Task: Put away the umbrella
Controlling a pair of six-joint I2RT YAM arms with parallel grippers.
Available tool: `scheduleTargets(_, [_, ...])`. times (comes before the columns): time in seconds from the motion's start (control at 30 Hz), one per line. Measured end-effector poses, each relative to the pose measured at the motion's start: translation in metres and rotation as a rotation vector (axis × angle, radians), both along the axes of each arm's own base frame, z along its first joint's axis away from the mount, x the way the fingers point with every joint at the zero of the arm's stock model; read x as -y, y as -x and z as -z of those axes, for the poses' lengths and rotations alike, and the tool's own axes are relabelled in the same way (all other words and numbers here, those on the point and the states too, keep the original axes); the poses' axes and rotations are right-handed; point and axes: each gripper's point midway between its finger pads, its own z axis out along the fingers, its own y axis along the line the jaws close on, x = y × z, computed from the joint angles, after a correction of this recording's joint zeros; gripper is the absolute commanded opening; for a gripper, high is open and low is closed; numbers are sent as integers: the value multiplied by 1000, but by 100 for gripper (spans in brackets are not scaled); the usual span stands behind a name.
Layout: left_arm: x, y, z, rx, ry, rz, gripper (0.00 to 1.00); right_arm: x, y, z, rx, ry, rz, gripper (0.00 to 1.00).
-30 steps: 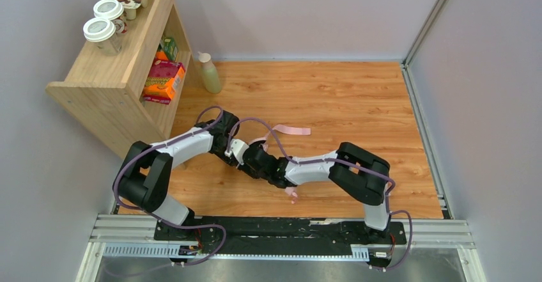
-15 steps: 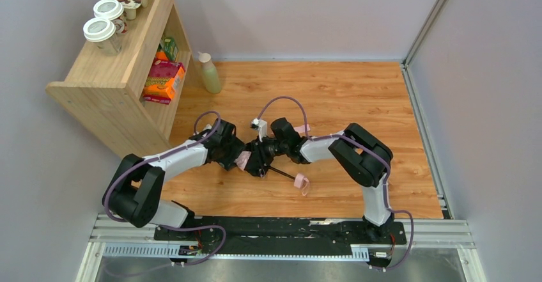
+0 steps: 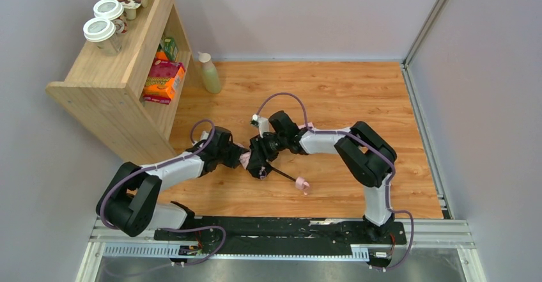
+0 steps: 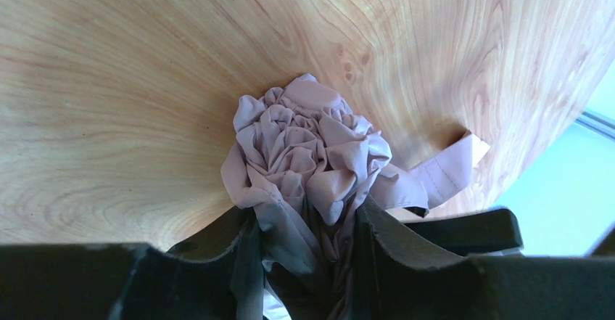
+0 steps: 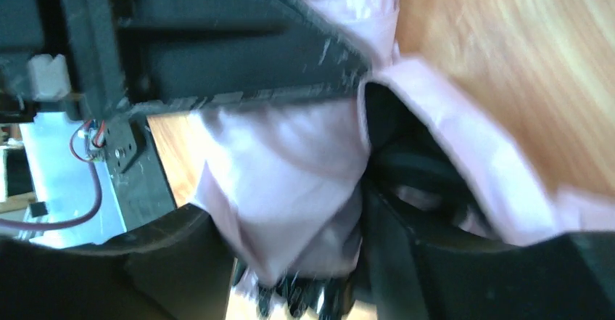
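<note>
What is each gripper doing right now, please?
Left gripper: closed on the umbrella.
Right gripper: umbrella fabric lies in its jaws; the blur hides whether it grips.

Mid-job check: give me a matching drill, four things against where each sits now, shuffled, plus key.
1 umbrella canopy
2 umbrella handle
3 bottle
4 lidded cups

A on top of the shelf
B upright on the table beside the shelf
C between the left gripper fingers
D lying on the table, nothing gripping it

Pairs: 1-C, 2-D, 3-B, 4-A
</note>
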Motion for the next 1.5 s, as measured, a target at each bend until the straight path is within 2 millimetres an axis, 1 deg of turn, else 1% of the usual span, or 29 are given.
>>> scheduleTargets(0.07, [1,1,1,4,-9,11,0,11,3,-5,31,82,27,98])
scheduleTargets(0.1, [1,1,1,4,-11,13,0,15,4,-10,56,110,36,100])
scheduleTargets(0.17, [1,2,1,3,-12,15,0,23,2,-28,182,165,54,100])
scheduleTargets(0.23, [1,2,1,0,-13,16,0,25,-1,-54,342,185,64,100])
scheduleTargets(0.27, [1,2,1,-3,-14,16,0,23,1,-64,407,182,58,100])
scheduleTargets(0.33, [1,2,1,-11,-17,16,0,14,11,-84,539,167,31,100])
scheduleTargets(0.4, [1,2,1,-20,-22,17,0,5,19,-90,640,167,5,100])
scheduleTargets(0.43, [1,3,1,-27,-24,18,0,0,23,-89,690,175,-11,100])
scheduleTargets(0.53, [1,4,1,-57,-37,22,0,-10,26,-72,810,231,-51,100])
scheduleTargets(0.63, [2,4,1,-84,-48,27,0,-15,22,-42,900,321,-83,98])
scheduleTargets(0.7, [3,4,2,-99,-49,33,0,-13,17,-23,942,386,-93,95])
scheduleTargets(0.77, [3,5,2,-108,-49,35,0,-10,11,-7,987,454,-89,90])
scheduleTargets(0.8, [4,5,2,-112,-47,38,0,-9,9,-2,1000,476,-82,87])
scheduleTargets(0.83, [4,5,2,-115,-44,37,0,-7,6,1,1014,497,-67,81])
scheduleTargets(0.87, [4,5,2,-119,-41,37,0,-6,2,0,1032,511,-43,69])
scheduleTargets(0.93, [4,5,2,-121,-39,38,0,-2,-2,2,1047,540,-16,37])
scheduleTargets(1.03, [3,7,3,-129,-39,44,0,3,-6,7,1045,573,23,0])
scheduleTargets(1.07, [3,7,3,-129,-42,49,7,3,-6,8,1038,572,30,0])
scheduleTargets(1.1, [3,7,3,-126,-46,54,18,3,-6,8,1029,570,39,0])
scheduleTargets(1.13, [2,8,3,-125,-51,60,41,3,-6,8,1018,563,45,0])
scheduleTargets(1.17, [2,7,3,-120,-56,64,51,2,-5,9,999,551,45,0])
scheduleTargets(1.2, [1,6,3,-114,-66,66,70,2,-6,9,973,534,48,0])
scheduleTargets(1.23, [-1,5,2,-106,-81,68,73,1,-7,10,937,506,47,0])
scheduleTargets(1.3, [-3,4,2,-97,-102,82,73,-1,-11,10,850,440,50,0])
scheduleTargets(1.37, [-5,2,0,-78,-120,90,74,-2,-19,9,725,345,48,0])
scheduleTargets(1.5, [-5,-1,-1,-64,-129,102,74,-5,-18,8,480,168,14,0])
